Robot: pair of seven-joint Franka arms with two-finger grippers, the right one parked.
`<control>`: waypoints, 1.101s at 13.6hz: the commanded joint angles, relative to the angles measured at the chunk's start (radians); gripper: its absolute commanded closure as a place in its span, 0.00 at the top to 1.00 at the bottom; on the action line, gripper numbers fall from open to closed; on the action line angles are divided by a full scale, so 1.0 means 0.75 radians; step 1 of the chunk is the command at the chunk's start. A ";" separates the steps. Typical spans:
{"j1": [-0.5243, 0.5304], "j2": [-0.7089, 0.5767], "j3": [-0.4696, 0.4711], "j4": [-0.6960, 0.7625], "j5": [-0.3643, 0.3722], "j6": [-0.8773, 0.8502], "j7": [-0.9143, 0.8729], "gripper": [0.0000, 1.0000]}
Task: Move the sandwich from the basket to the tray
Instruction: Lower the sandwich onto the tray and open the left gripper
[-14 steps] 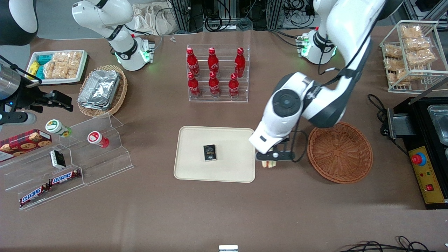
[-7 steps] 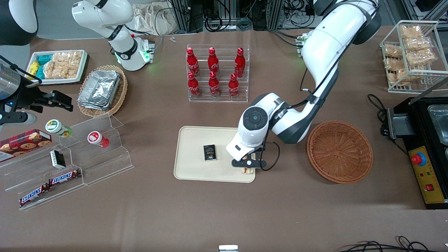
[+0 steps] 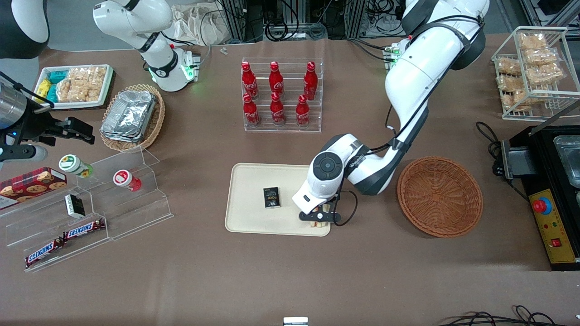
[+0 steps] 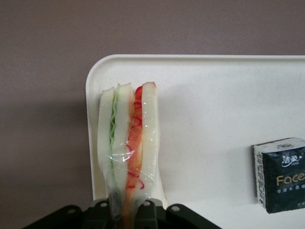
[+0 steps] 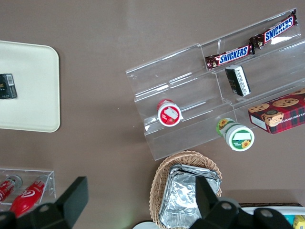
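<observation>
My left gripper (image 3: 319, 218) (image 4: 127, 210) is shut on the wrapped sandwich (image 4: 129, 145), a wedge of white bread with green and orange-red filling. It holds the sandwich (image 3: 320, 222) low over the cream tray (image 3: 253, 217) (image 4: 214, 119), at the tray's corner nearest the front camera and nearest the basket. Whether the sandwich touches the tray I cannot tell. The reddish-brown round basket (image 3: 439, 196) sits empty beside the tray, toward the working arm's end of the table.
A small black tissue pack (image 3: 271, 198) (image 4: 281, 173) lies in the middle of the tray. A clear rack of red cola bottles (image 3: 281, 97) stands farther from the front camera than the tray. Clear snack shelves (image 3: 90, 213) lie toward the parked arm's end.
The gripper carried the sandwich from the gap between basket and tray to over the tray's corner, and sank much lower.
</observation>
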State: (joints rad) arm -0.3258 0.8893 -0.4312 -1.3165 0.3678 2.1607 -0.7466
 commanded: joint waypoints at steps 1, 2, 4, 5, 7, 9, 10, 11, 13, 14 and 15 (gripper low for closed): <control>-0.024 0.031 0.004 0.054 0.023 -0.007 -0.029 0.68; -0.022 0.031 0.004 0.054 0.023 -0.007 -0.029 1.00; -0.018 0.027 0.004 0.054 0.017 -0.013 -0.029 1.00; -0.011 0.021 0.002 0.054 0.013 -0.026 -0.029 1.00; -0.001 -0.013 0.000 0.062 -0.022 -0.095 -0.027 1.00; 0.017 -0.091 0.002 0.070 -0.065 -0.183 -0.027 1.00; 0.044 -0.138 0.000 0.070 -0.079 -0.232 -0.025 1.00; 0.076 -0.185 -0.004 0.070 -0.083 -0.285 -0.019 1.00; 0.148 -0.295 -0.004 0.062 -0.124 -0.395 -0.001 1.00; 0.189 -0.343 -0.004 0.058 -0.142 -0.436 -0.001 1.00; 0.221 -0.392 -0.004 0.056 -0.149 -0.483 0.001 1.00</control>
State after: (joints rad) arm -0.2083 0.6780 -0.4316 -1.2371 0.2850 1.8514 -0.7534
